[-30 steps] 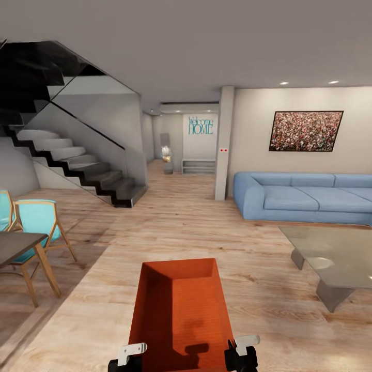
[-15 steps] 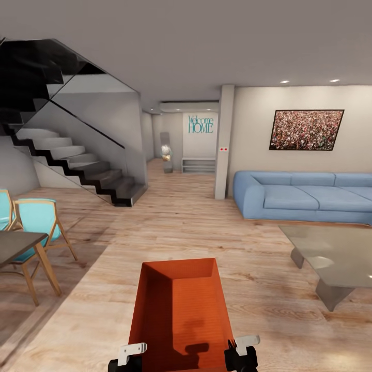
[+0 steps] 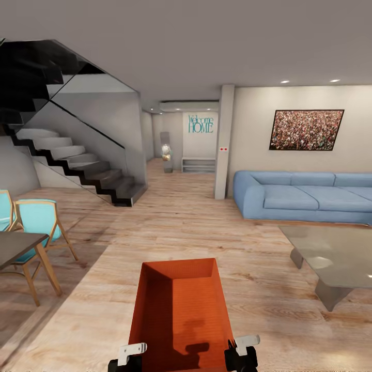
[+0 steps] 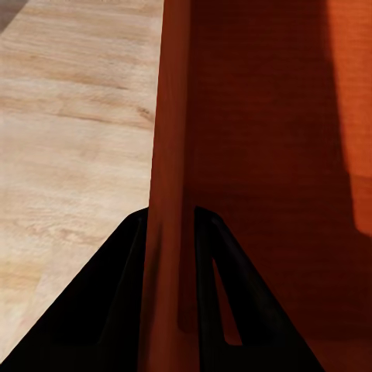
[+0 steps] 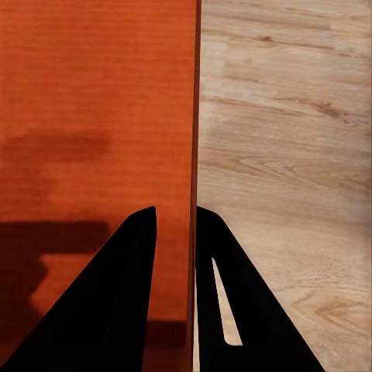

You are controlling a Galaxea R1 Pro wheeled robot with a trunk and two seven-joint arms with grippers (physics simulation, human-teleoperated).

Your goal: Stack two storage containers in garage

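Little has changed beyond a slight camera drift: both sets of jaws stay clamped on opposite side walls of the container (image 3: 181, 315), held low ahead above the living-room wood floor (image 3: 170, 227), garage not yet reached.

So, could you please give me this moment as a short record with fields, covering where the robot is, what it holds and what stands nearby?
room: living area with light wood plank floor
carried item: one orange-red storage container, open top, nothing visible inside
left gripper: shut on the container's left wall, one finger each side
right gripper: shut on the container's right wall
ahead left: dark staircase
ahead right: blue sofa, grey coffee table
near left: dining table, turquoise chair
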